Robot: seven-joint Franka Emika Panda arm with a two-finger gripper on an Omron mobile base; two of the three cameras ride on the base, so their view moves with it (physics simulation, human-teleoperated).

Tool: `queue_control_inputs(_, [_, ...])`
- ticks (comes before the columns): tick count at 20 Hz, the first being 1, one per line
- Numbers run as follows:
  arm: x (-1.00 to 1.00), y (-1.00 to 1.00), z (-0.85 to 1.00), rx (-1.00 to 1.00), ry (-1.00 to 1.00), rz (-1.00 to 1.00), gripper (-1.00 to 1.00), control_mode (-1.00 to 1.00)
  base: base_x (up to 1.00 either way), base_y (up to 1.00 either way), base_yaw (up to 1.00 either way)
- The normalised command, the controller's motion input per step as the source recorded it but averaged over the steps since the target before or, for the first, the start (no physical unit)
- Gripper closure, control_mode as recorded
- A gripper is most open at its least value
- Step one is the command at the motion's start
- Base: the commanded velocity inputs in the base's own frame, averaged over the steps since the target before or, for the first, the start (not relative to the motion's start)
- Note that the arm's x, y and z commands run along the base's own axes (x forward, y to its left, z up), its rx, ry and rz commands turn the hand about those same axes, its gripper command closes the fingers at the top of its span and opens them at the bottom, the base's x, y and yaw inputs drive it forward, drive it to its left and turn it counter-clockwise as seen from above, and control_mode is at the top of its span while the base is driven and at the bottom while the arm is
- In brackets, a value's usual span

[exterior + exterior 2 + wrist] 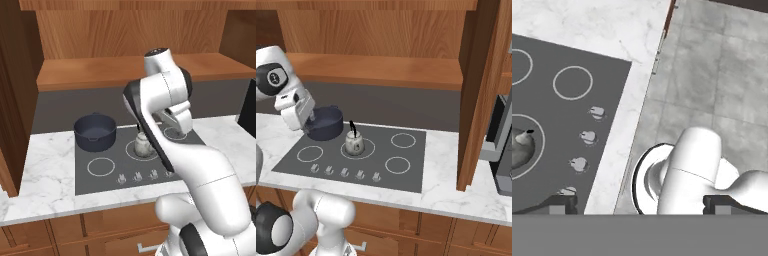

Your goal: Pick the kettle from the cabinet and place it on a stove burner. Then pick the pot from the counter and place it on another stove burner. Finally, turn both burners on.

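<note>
The small silvery kettle (143, 144) (354, 143) with its black loop handle stands upright on the middle burner of the dark cooktop (111, 175) (381, 175); it also peeks in at the left edge of the hand view (521, 147). The wide dark pot (95, 131) (325, 123) sits on the cooktop's back left corner. My gripper (306, 122) (643, 202) hangs above the cooktop well away from the pot, open wide and holding nothing. It points down at the cooktop's front edge and the floor. The wooden cabinet shelf (125, 70) (381, 70) runs above.
A row of burner knobs (137, 176) (344, 172) (587, 136) lines the cooktop's front edge. White marble counter (45, 170) (446, 185) frames it. A tall wooden panel (481, 100) stands at the right, with a dark appliance (501, 145) beyond it.
</note>
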Motion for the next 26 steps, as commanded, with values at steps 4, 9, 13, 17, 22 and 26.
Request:
queue_control_inputs(4, [0.00, -0.06, -0.09, 0.13, 0.02, 0.25, -1.00, -1.00, 0.00, 0.00, 0.00])
queue_control_inputs(9, [0.00, 0.00, -0.12, 0.11, 0.03, 0.31, -1.00, -1.00, 0.00, 0.00, 0.00])
queue_control_inputs(13, [0.00, 0.00, -0.13, 0.07, 0.02, 0.34, -1.00, -1.00, 0.00, 0.00, 0.00])
queue_control_inputs(17, [0.00, 0.00, -0.14, 0.06, 0.00, 0.34, -1.00, -1.00, 0.00, 0.00, 0.00])
queue_control_inputs(22, [0.00, 0.00, -0.13, 0.05, 0.00, 0.35, -1.00, -1.00, 0.00, 0.00, 0.00])
queue_control_inputs(26, [0.00, 0.00, -0.15, 0.04, 0.00, 0.33, -1.00, -1.00, 0.00, 0.00, 0.00])
